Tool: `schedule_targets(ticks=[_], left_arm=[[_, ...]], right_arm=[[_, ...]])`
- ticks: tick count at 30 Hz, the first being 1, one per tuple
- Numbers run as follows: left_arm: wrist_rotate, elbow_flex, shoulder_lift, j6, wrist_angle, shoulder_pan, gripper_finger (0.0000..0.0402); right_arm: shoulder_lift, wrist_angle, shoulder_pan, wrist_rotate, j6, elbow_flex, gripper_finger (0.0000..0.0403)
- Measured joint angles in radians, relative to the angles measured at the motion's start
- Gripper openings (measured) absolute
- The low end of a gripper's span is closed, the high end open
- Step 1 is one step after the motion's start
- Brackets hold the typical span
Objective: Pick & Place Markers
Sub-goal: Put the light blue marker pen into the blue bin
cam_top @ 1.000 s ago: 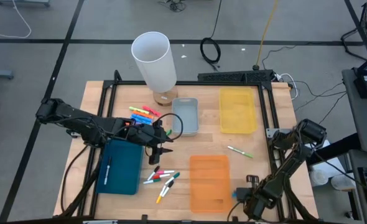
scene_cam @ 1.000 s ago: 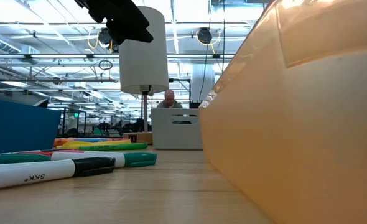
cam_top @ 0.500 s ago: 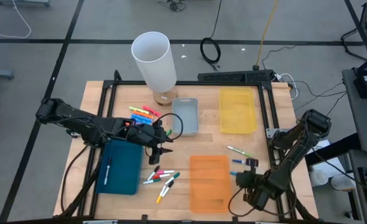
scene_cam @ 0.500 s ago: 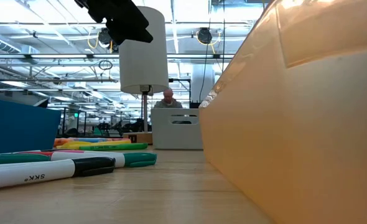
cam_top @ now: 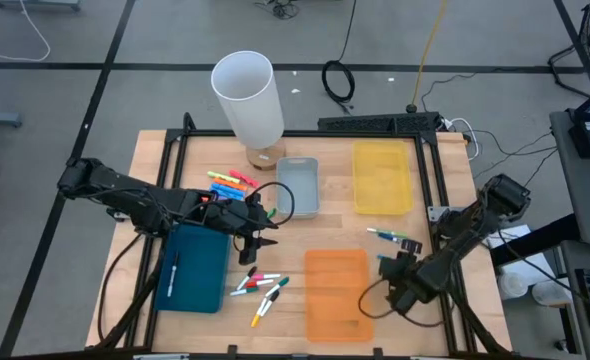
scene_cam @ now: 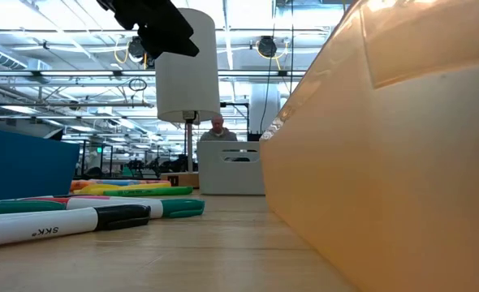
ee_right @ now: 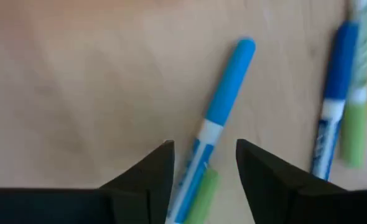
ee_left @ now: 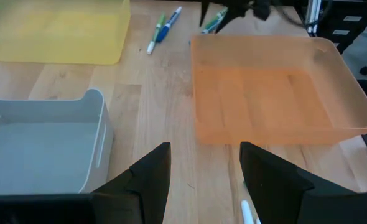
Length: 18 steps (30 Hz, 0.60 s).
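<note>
We had the right gripper (ee_right: 199, 163) open over a blue pen (ee_right: 216, 123) beside the orange tray (cam_top: 337, 293), gripping nothing. Left gripper (ee_left: 204, 163) hung part-open, empty.

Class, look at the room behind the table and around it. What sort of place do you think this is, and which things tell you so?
Probably a large open lab or workshop hall. The low view shows a high ceiling with rows of strip lights and a person far behind; the high view shows cables on a bare floor around the wooden table.
</note>
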Motion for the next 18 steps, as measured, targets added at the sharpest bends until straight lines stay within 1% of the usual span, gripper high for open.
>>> schedule_targets(ticks=[4,10,14,18], left_arm=[[0.0,0.0,0.0,0.0,0.0,0.0,0.0198],[0.0,0.0,0.0,0.0,0.0,0.0,0.0198],[0.0,0.0,0.0,0.0,0.0,0.0,0.0198],[0.0,0.0,0.0,-0.001,0.0,0.0,0.0198]], right_arm=[[-0.005,0.02,-0.038,-0.054,-0.018,-0.029,0.0159],[-0.005,0.1,-0.079,-0.086,-0.093,-0.05,0.0141],[-0.004,0.117,-0.103,-0.103,-0.108,-0.051,0.0115],[-0.004,0.129,-0.124,-0.129,-0.139,-0.051,0.0074]])
